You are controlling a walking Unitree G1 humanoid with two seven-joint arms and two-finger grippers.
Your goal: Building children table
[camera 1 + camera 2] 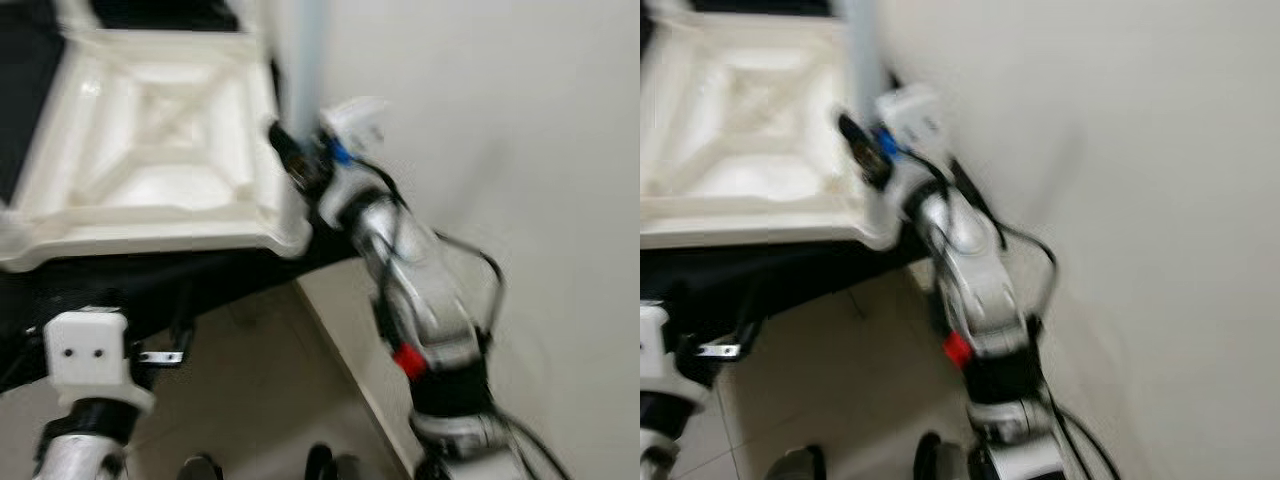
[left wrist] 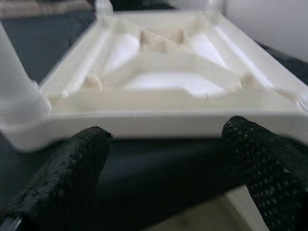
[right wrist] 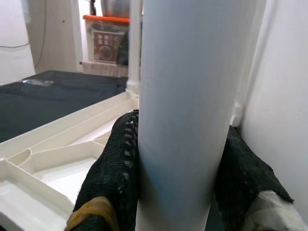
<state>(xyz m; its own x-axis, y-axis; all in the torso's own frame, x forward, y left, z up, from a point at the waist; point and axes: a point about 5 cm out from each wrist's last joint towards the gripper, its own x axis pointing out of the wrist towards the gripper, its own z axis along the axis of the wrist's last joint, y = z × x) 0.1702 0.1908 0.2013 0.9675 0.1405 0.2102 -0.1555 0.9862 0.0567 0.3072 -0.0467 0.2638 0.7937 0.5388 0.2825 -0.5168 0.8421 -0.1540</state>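
The white table top point(image 1: 150, 130) lies upside down on a black surface, its ribbed underside facing up. A pale table leg point(image 1: 310, 50) stands upright at its near right corner, close to the wall. My right gripper point(image 3: 180, 130) is shut on this leg point(image 3: 187, 96), one black finger point(image 3: 113, 163) on each side. My left gripper point(image 2: 168, 132) is open, low in front of the near edge of the table top point(image 2: 163, 103), with nothing between its fingers point(image 2: 77, 159). Another leg point(image 2: 14, 91) stands at a further corner.
A white wall point(image 1: 520, 120) runs close along the right. The black surface point(image 1: 200, 280) overhangs a pale tiled floor point(image 1: 260, 400). A person's shoes show at the bottom. An orange-topped box point(image 3: 108, 36) stands far behind.
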